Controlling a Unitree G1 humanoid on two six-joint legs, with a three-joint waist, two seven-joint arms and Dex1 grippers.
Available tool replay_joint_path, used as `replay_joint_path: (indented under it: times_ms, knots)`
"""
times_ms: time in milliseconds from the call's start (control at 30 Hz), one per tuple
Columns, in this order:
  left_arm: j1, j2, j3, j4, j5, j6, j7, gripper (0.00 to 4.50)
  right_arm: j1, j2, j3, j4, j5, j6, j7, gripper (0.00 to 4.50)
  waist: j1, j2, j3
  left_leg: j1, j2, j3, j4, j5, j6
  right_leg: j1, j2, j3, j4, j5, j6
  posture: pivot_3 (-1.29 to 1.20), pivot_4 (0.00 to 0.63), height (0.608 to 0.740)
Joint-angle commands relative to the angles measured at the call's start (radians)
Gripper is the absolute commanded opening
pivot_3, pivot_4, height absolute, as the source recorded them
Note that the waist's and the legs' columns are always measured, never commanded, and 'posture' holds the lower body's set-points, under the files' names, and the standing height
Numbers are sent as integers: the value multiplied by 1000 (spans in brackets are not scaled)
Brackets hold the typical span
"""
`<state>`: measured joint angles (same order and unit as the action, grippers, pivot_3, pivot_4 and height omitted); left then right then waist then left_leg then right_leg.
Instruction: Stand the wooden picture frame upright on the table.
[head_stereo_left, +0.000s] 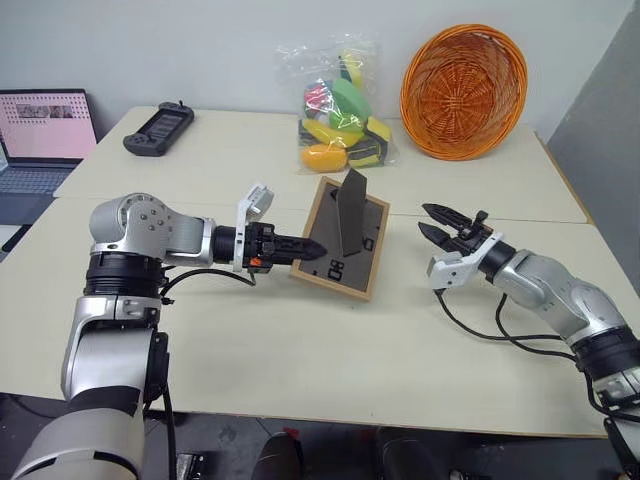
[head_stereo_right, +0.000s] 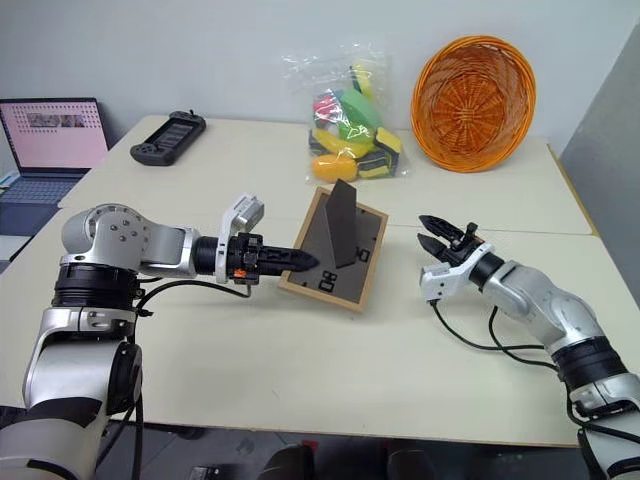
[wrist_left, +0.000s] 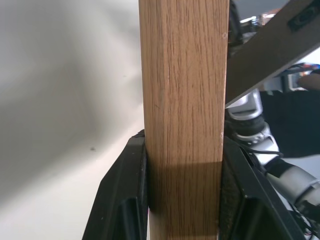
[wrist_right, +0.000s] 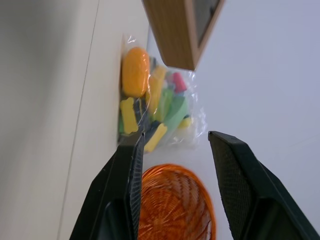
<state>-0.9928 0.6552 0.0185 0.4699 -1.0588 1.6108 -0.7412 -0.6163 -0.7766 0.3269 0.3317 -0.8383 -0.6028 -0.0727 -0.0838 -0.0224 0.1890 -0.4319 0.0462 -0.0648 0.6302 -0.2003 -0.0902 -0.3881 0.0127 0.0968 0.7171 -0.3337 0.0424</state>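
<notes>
Light-wood picture frame (head_stereo_left: 342, 240) is hanging tilted over the table (head_stereo_left: 300, 340), back panel up, fold-out stand (head_stereo_left: 351, 213) sticking out; left gripper (head_stereo_left: 305, 249) is pinching its left edge, right gripper (head_stereo_left: 437, 224) is moving in from its right, jaws apart, holding nothing. Right eye view is giving the same layout, plus a toy bag (head_stereo_right: 352, 130) and an orange basket (head_stereo_right: 472, 100) behind. Left wrist view is confirming what head views only suggest: jaws clamped on the wood rail. Right wrist view is showing empty spread jaws, frame corner beyond. Step in hand looks like a handover; next right gripper needs to close on the frame, then left one to let go.
</notes>
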Motion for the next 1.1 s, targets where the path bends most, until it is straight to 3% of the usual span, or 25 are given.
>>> replay_joint_path:
  times_ms: [33, 400, 700, 1100]
  knots:
    - [-44, 29, 10, -7, -162, 4, 96, 1315, -41, 28, 6, 44, -27, -23, -77, 2143, 0, 0, 0, 0, 0, 0, 0, 0, 0, 0, 0, 0, 0, 0, 0, 0, 150, 740]
    - [-38, 27, 10, 5, -397, 4, 319, 1315, -90, 105, 14, 22, -57, -15, -116, 2143, -1, 0, 0, 0, 0, 0, 0, 0, 0, 0, -1, 0, 0, 0, 0, 0, 150, 740]
    - [-41, 17, 1, 25, -496, 4, 410, 1315, -109, 151, 18, -42, -83, -3, -164, 2143, -1, 0, 0, 0, -1, -1, 1, 0, 0, 1, -1, -1, 0, 0, 0, 0, 150, 740]
    - [-44, 17, 20, 49, -543, 4, 474, 1315, -56, 82, -50, -109, -59, 21, -157, 2143, -1, 0, 0, 0, -1, -1, 1, 0, 0, 1, -1, -1, 0, 0, 0, 0, 150, 740]
